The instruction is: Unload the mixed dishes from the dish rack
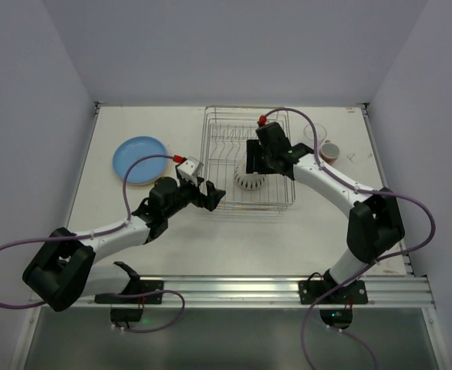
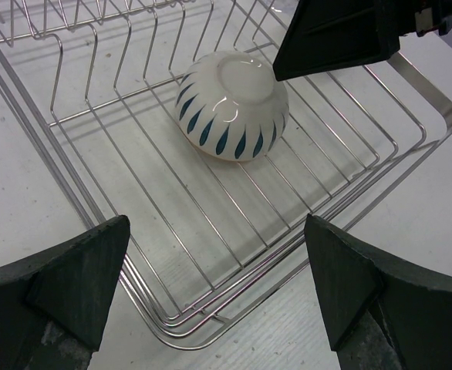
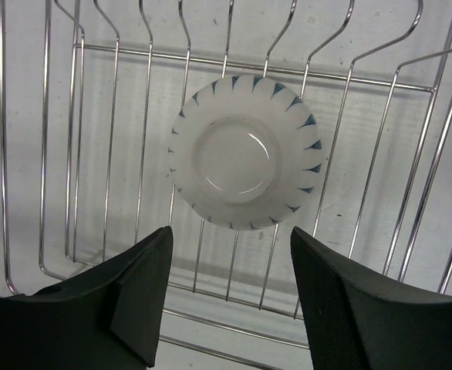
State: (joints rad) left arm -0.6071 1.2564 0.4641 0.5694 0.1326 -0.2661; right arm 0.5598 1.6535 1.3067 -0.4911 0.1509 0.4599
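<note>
right pincer [image 3: 230, 235] hung parted, empty, above an upturned white blue-petalled bowl [image 3: 245, 162] in a silver wire rack [image 1: 230, 142]. left pincer [image 2: 217, 223] gaped wide, partly cropped.

The top view looks down from high behind the near edge onto the whole table [image 1: 234, 239], from afar. The left wrist view slants across the rack's [image 2: 429, 87] near corner, close in. The right wrist view faces seemingly straight down, close. All three share the bowl [image 1: 249, 182].
</note>
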